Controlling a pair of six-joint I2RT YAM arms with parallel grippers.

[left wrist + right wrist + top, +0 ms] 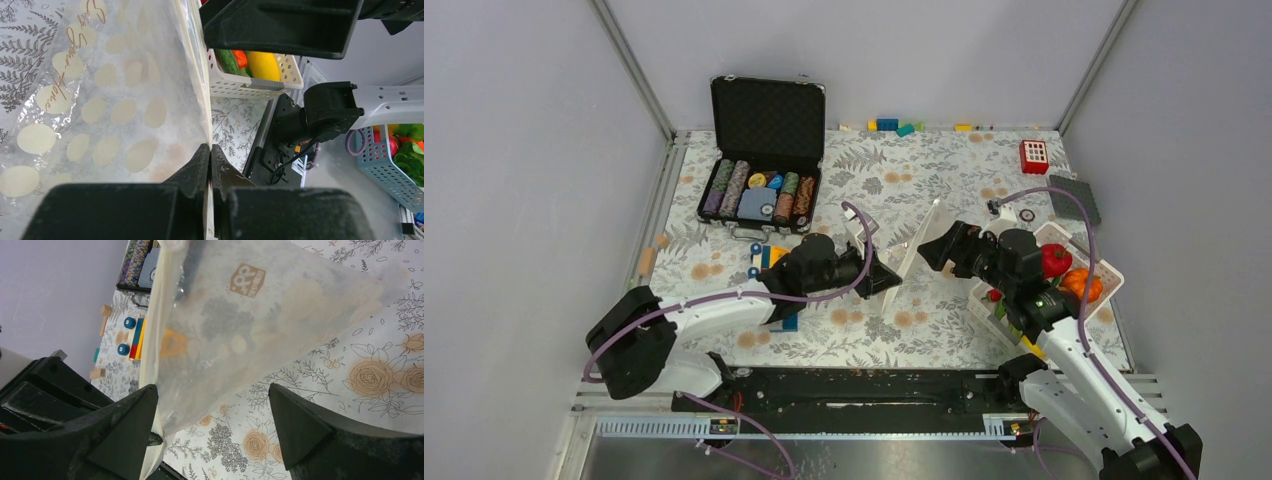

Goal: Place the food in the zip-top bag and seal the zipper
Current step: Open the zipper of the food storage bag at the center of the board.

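- Right now I see the left gripper (210, 150) pinched shut on the lower edge of the bag (110, 100), its two black fingers pressed together with the plastic between them.
- From above, the bag (921, 240) stands nearly on edge in the middle of the table (924, 170), tilted, between the two grippers.
- The right gripper (214, 390) has its fingers well apart, one on each side of the bag (260, 325); its left finger (125, 425) sits against the bag's cream edge, and its right finger (300, 425) is clear of the plastic.
- In the top view, the right gripper (929, 250) faces the left gripper (886, 280) across the bag, and the two are close together.
- The food is in the white basket (1112, 270) at the right side of the table, beside the right arm: I make out a red tomato (1055, 260) and an orange pumpkin (1081, 285).
- The left wrist view shows the basket (255, 82) behind the bag, with a yellow piece (262, 65) and a green pod (227, 60) at its near end.
- I cannot tell whether the bag's mouth is open or pressed closed.
- An open black case (764, 150) with rows of chips (759, 188) sits at the far left.
- Small blocks (894, 125) lie along the back wall.
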